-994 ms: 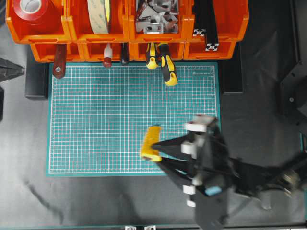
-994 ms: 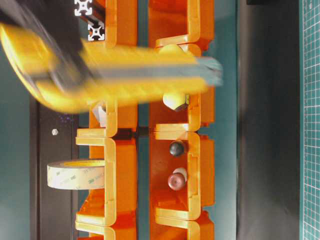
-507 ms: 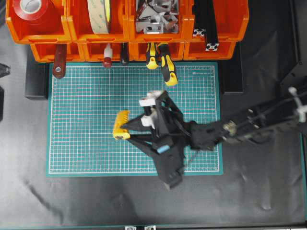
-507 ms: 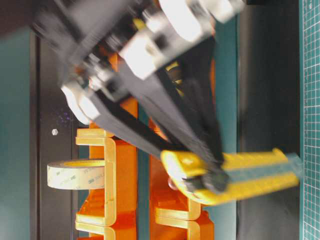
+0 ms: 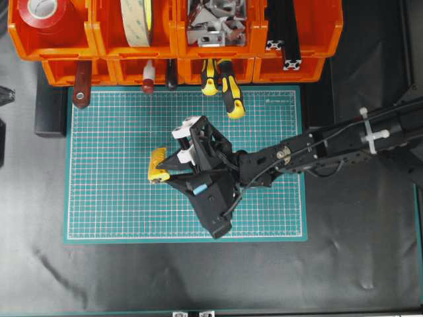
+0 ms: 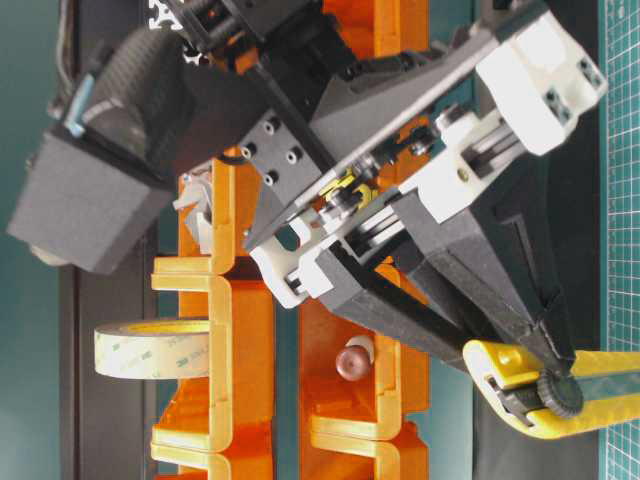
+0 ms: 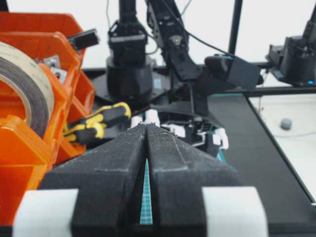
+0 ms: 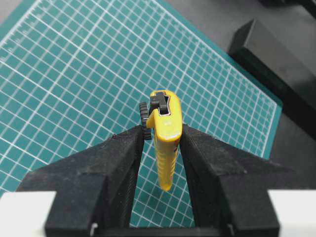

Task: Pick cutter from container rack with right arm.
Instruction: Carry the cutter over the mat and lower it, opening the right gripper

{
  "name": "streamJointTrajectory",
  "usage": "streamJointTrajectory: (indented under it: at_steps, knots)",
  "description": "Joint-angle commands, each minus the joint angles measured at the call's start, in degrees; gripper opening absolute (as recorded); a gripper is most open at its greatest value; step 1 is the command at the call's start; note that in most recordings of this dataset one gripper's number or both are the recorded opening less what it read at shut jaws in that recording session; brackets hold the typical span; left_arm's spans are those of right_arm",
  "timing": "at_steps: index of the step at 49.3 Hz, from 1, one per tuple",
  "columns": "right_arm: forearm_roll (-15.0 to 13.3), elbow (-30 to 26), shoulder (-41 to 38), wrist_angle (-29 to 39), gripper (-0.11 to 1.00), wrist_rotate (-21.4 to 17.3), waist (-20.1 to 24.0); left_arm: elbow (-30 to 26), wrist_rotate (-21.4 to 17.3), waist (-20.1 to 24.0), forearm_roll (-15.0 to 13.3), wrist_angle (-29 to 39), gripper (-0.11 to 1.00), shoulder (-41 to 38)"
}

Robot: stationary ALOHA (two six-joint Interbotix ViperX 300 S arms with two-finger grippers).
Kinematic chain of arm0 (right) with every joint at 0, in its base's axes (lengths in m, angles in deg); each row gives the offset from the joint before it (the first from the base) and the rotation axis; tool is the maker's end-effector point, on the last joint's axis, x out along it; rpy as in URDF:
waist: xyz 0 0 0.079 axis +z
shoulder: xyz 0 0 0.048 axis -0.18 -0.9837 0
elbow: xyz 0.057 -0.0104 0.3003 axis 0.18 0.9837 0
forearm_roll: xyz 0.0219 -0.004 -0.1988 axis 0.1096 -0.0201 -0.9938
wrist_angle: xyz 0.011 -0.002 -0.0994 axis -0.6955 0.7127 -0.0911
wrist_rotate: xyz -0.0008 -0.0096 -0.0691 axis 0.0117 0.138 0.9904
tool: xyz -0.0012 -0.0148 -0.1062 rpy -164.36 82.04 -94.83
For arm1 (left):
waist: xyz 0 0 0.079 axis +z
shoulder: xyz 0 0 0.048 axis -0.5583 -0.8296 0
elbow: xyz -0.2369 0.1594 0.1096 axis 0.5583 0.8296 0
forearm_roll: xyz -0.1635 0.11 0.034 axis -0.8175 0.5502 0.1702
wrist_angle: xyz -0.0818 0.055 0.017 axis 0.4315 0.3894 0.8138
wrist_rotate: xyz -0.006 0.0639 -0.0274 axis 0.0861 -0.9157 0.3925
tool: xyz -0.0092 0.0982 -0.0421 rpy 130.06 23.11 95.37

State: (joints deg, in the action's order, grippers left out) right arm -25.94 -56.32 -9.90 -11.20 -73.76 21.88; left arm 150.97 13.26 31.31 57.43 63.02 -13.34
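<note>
right arm (image 5: 344, 144) reaching across green mat (image 5: 119, 198), claw (image 5: 166, 173) gripping yellow cutter (image 5: 157, 166), orange container rack (image 5: 99, 46) above

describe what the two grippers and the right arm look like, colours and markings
The right gripper has long black tapering fingers on white plastic blocks, with a small light-blue mark on its black body. The right arm is black, with a cable along it and a white tie. The left gripper has matte black, grainy fingers with white patches near their base.

right arm (image 5: 330, 148): black jointed links, white cable tie, thin black cable alongside
right gripper (image 5: 166, 173): black tapered fingers, white plastic blocks, light-blue mark (small)
left gripper (image 7: 146, 163): black grainy fingers, white pads
</note>
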Motion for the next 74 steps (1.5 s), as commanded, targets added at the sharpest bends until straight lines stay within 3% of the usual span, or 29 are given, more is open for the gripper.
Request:
streamJointTrajectory:
  at_steps: [1, 29, 31, 38, 43, 59, 74]
  knots:
    - [-0.2, -1.0, 0.9, -1.1, 0.26, -0.4, -0.4, -1.5, 0.2, 0.1, 0.2, -0.4, 0.00, -1.0]
    - [1.5, 4.4, 1.1, -2.3, 0.26, -1.3, -0.1, -1.3, 0.2, 0.1, 0.2, -0.6, 0.00, -1.1]
    - [1.8, 4.5, 1.1, -2.3, 0.30, -1.4, 0.0, -1.3, 0.1, 0.1, 0.2, -0.5, 0.00, -1.1]
    - [3.2, 4.9, 0.8, -2.3, 0.66, -2.4, 0.2, -1.3, 0.1, 0.1, 0.2, -0.3, 0.00, -1.1]
    - [3.7, 5.4, 0.4, -2.3, 0.77, -3.8, 0.4, -1.2, 0.1, 0.1, 0.2, -0.3, 0.00, -1.4]
    - [4.0, 7.7, 1.8, -1.4, 0.78, -8.3, 1.0, -1.2, 0.1, 0.2, 0.2, -0.2, 0.00, -1.5]
    - [3.9, 10.1, 9.8, 1.3, 0.78, -14.9, 1.5, -1.2, 0.2, 0.2, 0.2, 1.9, 0.00, -1.5]
